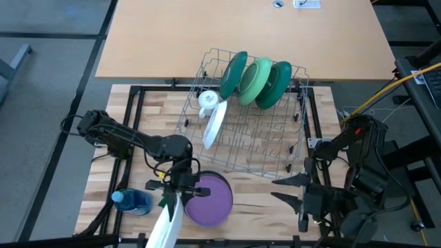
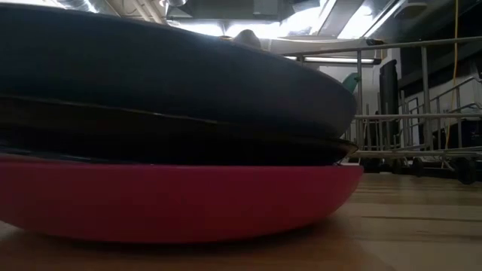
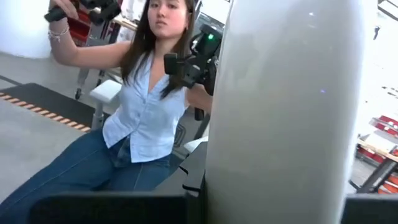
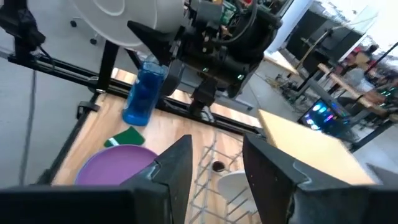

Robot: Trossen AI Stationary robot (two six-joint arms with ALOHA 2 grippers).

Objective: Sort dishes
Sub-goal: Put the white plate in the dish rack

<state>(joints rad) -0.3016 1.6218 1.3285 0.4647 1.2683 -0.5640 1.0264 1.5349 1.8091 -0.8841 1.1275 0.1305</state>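
My left gripper [image 1: 176, 190] is shut on a white plate [image 1: 168, 220] near the table's front edge, left of the purple plate [image 1: 210, 200]. The white plate fills the left wrist view [image 3: 286, 112] and shows in the right wrist view [image 4: 115, 18]. The purple plate tops a stack on the table [image 2: 173, 196]. In the wire rack [image 1: 275, 148] stand two dark green plates [image 1: 233, 74] [image 1: 277, 84], a light green plate [image 1: 256, 79] and a white plate [image 1: 215, 124], all on edge. My right gripper [image 1: 286, 191] is open and empty at the front right, pointing toward the purple plate [image 4: 112, 165]. My left gripper holds the white plate by its rim [image 1: 178, 202], at the plate's upper far edge, coming in level from the far side. The plate is on edge, lifted clear of the table, and reaches from the fingers toward the near edge. The gripper hides the contact itself.
A blue bottle [image 1: 132, 201] stands left of the held plate and a green sponge [image 4: 127, 135] lies by the purple plate. A white mug [image 1: 208, 100] sits in the rack's left end. A person [image 3: 146, 106] sits beyond the table's near side. Bare wood lies between rack and purple plate.
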